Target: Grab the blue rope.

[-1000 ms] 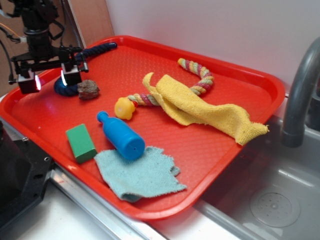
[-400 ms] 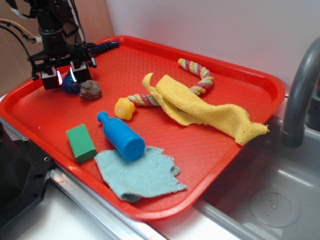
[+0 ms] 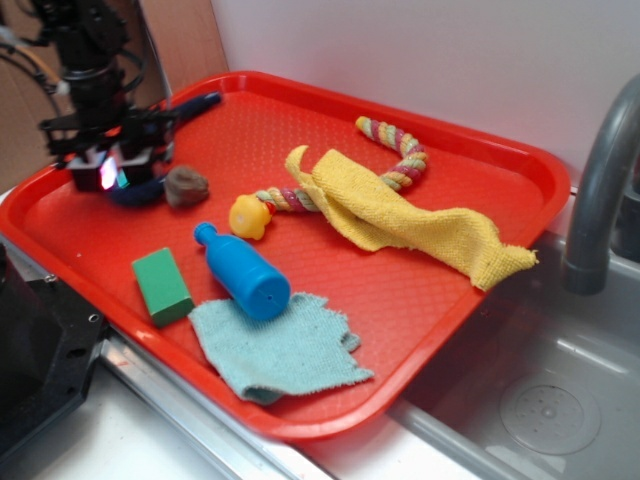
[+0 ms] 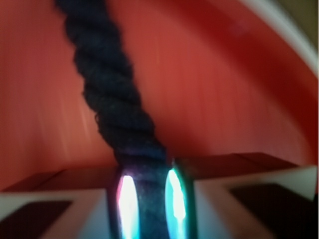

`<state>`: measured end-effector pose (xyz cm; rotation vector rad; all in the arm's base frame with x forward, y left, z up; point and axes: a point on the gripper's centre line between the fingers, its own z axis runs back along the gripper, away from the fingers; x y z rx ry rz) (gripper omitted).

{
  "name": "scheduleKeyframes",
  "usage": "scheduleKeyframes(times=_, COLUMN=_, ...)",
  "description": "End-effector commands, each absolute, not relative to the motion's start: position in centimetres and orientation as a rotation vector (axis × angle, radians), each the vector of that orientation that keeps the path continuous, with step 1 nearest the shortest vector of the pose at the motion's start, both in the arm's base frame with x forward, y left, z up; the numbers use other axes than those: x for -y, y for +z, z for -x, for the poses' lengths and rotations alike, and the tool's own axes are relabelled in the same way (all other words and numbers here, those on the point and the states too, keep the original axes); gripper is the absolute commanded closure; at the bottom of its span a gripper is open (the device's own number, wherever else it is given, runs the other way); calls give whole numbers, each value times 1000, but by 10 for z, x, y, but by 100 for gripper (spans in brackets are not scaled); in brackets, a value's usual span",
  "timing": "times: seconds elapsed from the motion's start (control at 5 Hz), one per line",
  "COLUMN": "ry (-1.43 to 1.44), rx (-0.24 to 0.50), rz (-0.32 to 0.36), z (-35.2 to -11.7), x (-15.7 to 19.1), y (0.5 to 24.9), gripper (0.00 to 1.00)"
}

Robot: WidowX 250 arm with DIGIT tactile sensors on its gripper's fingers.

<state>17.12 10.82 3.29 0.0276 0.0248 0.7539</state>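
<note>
One red tray (image 3: 470, 140) carries everything we see, and the risk sits at its far left corner, where the gripper (image 3: 112, 172) is clamped on the blue rope (image 4: 107, 94). From the wrist view we see the dark twisted strand pinched between the two lit fingers (image 4: 127, 204), with the rest running away over the tray floor toward the rim. We judge the hold real but narrow: the fingers catch only a short stretch near one end, and soft cotton can compress and slide out if the arm rises fast. A second worry is the free length; in the exterior view its tip (image 3: 200, 101) lies close against the tray's far rim, so a lift could drag it over that lip and tug the strand loose. A third, smaller one is the brown lump (image 3: 186, 185) lying just beside the gripper, toward the tray's middle, which a swinging tail could knock. The rope is not yet clear of the tray floor.
</note>
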Motion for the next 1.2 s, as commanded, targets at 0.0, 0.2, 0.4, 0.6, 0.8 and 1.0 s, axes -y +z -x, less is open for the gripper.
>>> scheduleKeyframes(times=0.0, ry=424, rx=18, rz=-53, z=-135, x=-97, y=140, gripper=100)
scheduleKeyframes(times=0.2, ry=360, rx=59, rz=-33, z=-131, x=-89, y=182, gripper=100)
scheduleKeyframes(times=0.4, ry=284, rx=57, rz=-54, z=-140, x=-78, y=203, gripper=100)
scheduleKeyframes(times=0.6, ry=228, rx=20, rz=-94, z=-158, x=-67, y=209, gripper=100)
scheduleKeyframes(times=0.8, ry=212, rx=12, rz=-111, z=-164, x=-65, y=206, gripper=100)
scheduleKeyframes(times=1.0, ry=184, rx=22, rz=-101, z=-167, x=-65, y=202, gripper=100)
